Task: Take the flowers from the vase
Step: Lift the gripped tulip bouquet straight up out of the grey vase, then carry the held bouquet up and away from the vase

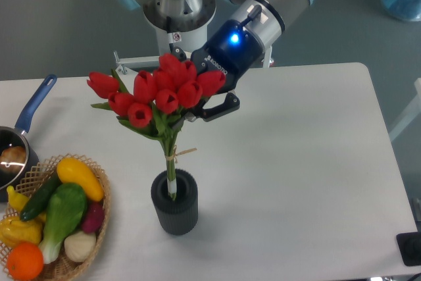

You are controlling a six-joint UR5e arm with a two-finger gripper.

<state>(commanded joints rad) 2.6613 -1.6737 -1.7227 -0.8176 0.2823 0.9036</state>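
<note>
One gripper [197,100], jaws clamped on one bunch of flowers [154,93], about ten red buds; stem tips inside one vase [174,202], near centre of table [296,162].

The flowers [154,97] stand above the vase [174,202], stem ends inside its mouth, gripper [197,100] behind the blooms, wicker basket [99,218] and saucepan [23,129] left.

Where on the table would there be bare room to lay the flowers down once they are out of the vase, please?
The widest bare stretch lies right of the vase, out to the table edge. The left is crowded by the wicker basket and saucepan.
</note>
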